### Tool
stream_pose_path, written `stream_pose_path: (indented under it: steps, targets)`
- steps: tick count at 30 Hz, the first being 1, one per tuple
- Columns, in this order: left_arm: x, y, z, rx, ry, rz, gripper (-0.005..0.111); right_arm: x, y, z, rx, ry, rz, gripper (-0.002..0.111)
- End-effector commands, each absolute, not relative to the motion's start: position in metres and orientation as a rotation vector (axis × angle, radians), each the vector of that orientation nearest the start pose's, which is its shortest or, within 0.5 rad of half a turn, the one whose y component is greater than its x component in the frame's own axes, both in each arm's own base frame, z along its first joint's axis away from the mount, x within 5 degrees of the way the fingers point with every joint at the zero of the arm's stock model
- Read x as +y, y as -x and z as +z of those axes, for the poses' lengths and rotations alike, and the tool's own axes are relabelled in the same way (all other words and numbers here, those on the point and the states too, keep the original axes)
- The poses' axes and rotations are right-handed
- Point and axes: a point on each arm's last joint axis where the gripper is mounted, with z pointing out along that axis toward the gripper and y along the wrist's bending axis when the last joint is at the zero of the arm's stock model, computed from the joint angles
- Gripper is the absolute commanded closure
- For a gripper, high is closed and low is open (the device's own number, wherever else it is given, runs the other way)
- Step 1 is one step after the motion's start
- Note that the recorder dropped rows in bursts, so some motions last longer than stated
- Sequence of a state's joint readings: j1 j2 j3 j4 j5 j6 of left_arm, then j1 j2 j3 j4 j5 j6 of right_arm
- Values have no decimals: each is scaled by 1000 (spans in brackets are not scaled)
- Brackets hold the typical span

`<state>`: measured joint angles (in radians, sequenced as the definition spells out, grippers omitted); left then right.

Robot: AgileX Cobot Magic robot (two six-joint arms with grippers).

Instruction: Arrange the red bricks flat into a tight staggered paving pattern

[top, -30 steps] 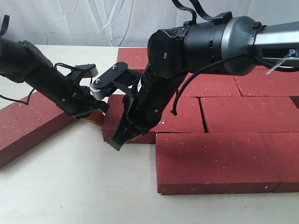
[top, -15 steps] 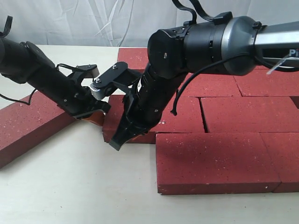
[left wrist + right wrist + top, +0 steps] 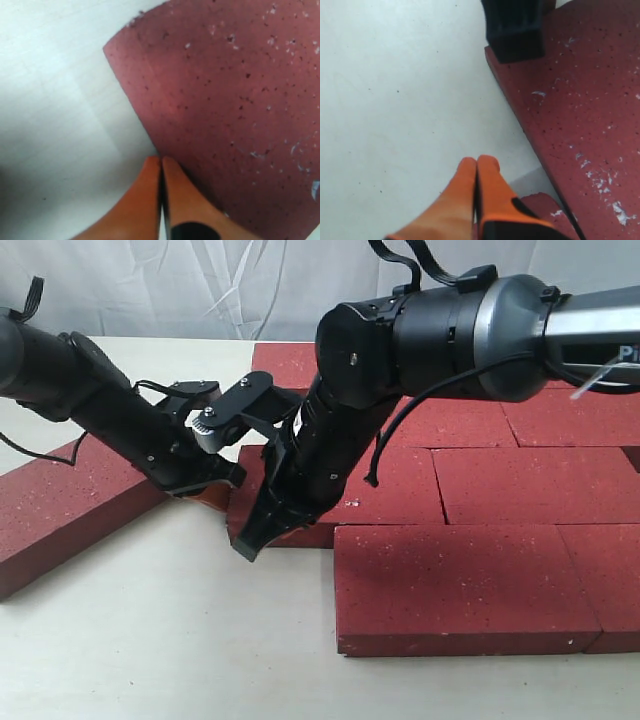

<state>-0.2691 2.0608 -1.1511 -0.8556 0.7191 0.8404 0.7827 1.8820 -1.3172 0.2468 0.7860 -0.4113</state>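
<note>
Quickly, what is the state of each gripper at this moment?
Left gripper: shut, holding nothing, tips at the side of a red brick.
Right gripper: shut, holding nothing.

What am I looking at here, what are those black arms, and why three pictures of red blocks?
This is a robot with two black arms. The wide picture comes from a camera standing apart; each close-up comes from a camera on one wrist. On the pale table lie flat red bricks, most packed in staggered rows, with a loose brick at the left. The left gripper and right gripper have orange fingers pressed shut and hold nothing; their tips sit by the end brick of a row, probably to nudge it.
</note>
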Motion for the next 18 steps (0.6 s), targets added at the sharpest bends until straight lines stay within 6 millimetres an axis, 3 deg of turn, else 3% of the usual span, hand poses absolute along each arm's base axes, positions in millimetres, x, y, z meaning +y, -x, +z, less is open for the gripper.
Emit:
stream_pose_path:
  steps: [1,5,9,12,18]
  targets:
    - [-149,-341,87,2876,-404,-961,107,281,-263,203,2450,1427,356,109]
    - [-145,-344,87,2870,-349,-966,107,281,-263,203,2450,1427,356,109]
    - [-161,-340,90,2841,-352,-1043,107,281,-263,204,2446,1422,357,109]
    - [-166,-337,89,2848,-403,-1004,107,281,-263,204,2446,1422,357,109]
    - [-154,-337,86,2894,-446,-931,107,281,-263,204,2446,1422,357,109]
